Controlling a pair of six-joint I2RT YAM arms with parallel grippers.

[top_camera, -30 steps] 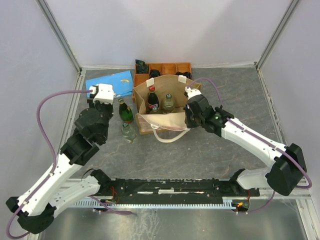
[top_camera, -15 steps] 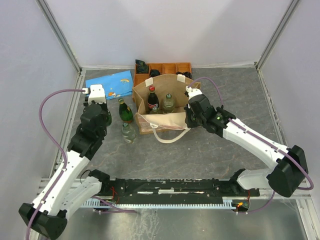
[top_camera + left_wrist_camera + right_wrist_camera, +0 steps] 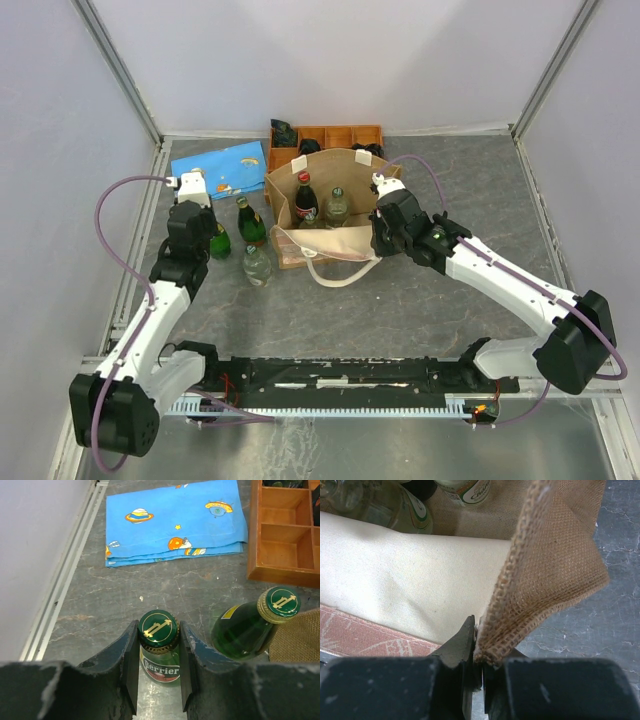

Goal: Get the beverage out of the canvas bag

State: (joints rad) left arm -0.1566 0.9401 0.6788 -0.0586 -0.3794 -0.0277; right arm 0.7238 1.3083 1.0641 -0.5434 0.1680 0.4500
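The tan canvas bag (image 3: pixel 345 165) stands open at the back middle, with a red-capped dark bottle (image 3: pixel 305 198) and a clear bottle (image 3: pixel 337 205) upright inside. My left gripper (image 3: pixel 212 238) is shut on the cap of a green Perrier bottle (image 3: pixel 158 628), which stands upright on the table left of the bag. Its fingers (image 3: pixel 131 655) press both sides of the cap. My right gripper (image 3: pixel 380 238) is shut on the bag's woven right rim (image 3: pixel 550 565), beside the cream lining (image 3: pixel 410 580).
A second green bottle (image 3: pixel 250 222) (image 3: pixel 252 627) and a clear bottle (image 3: pixel 257 265) stand on the table between my left gripper and the bag. The blue patterned pouch (image 3: pixel 220 165) lies at the back left. The orange compartmented tray (image 3: pixel 340 135) is behind the bag.
My left arm has moved down, and the green Perrier bottle now shows in its jaws left of the other green bottle. My right arm has not moved.
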